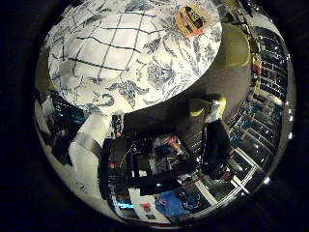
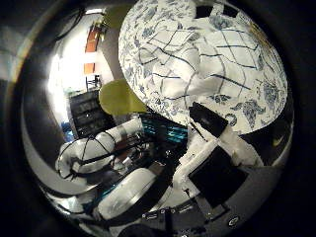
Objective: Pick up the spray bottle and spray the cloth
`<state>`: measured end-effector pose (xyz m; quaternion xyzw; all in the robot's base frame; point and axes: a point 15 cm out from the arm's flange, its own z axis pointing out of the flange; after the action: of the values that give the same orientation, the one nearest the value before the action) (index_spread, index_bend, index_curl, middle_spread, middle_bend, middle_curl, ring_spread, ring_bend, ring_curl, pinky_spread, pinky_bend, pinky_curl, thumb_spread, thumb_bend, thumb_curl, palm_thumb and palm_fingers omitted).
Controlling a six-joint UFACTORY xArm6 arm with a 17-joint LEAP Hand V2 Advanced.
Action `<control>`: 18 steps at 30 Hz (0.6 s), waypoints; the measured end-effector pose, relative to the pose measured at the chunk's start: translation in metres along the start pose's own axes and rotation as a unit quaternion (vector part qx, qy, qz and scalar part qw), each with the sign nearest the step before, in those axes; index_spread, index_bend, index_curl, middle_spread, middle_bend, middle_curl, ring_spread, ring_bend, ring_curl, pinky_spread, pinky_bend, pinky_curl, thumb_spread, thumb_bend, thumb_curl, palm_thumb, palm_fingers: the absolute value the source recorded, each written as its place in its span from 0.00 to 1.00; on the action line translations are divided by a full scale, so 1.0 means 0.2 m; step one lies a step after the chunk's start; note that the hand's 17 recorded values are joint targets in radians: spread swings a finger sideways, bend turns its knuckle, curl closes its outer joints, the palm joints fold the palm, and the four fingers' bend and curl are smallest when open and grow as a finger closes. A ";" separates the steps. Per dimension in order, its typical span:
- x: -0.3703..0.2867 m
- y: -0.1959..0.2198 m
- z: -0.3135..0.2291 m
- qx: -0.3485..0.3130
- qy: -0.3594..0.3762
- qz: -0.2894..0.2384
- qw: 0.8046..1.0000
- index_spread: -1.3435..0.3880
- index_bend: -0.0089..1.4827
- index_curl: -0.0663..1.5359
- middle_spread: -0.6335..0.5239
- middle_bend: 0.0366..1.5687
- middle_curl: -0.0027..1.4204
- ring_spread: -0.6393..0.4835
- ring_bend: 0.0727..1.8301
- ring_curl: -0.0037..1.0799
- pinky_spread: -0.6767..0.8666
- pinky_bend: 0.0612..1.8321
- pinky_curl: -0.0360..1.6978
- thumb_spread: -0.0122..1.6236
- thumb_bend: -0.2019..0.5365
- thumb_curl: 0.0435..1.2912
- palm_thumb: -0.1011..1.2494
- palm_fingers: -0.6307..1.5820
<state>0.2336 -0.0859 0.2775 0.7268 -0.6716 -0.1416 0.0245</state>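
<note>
You're well up above the table [image 1: 193,53] here, its blue-flowered cover spread out below the palm, and the cloth [image 1: 101,48], white with dark grid lines, lies rumpled on top of it. Near the table's far edge there's something small and yellowish with a dark label; whether that's what you're after, I can't say. Now, the spray bottle: I can't pick it out for certain in either palm view, so I can't tell you where it stands, and nothing like it sits against the palm. Your hand [image 2: 217,163] shows as white and black parts reaching in from the edge of the thumb-side view, one dark fingertip out over the table's rim, fingers [image 1: 215,140] looking fairly straight and loose, with nothing between them. So by my reading the task is barely begun: no bottle picked up, no sign of the cloth being sprayed. What's left is all of it: reach for the bottle, bring the palm close, wrap round it, then carry it over that checked cloth and press the trigger. A yellow-green chair [image 2: 118,96] sits beside the table, clear of your path.
</note>
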 end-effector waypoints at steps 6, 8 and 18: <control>0.02 0.00 -0.03 0.010 0.000 0.006 1.000 0.60 0.13 0.27 0.57 0.11 0.27 0.74 0.07 0.23 0.69 0.08 0.20 0.70 0.25 0.21 0.70 0.41; 0.04 0.02 -0.05 0.014 -0.002 0.012 1.000 0.60 0.13 0.27 0.56 0.11 0.27 0.74 0.07 0.23 0.68 0.08 0.20 0.70 0.25 0.21 0.70 0.41; 0.21 0.07 -0.26 0.095 -0.026 0.052 0.994 0.59 0.13 0.26 0.54 0.10 0.27 0.72 0.07 0.24 0.68 0.08 0.20 0.69 0.25 0.22 0.69 0.43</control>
<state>0.2352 -0.1359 0.3240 0.6861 -0.7193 -0.0945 -0.0549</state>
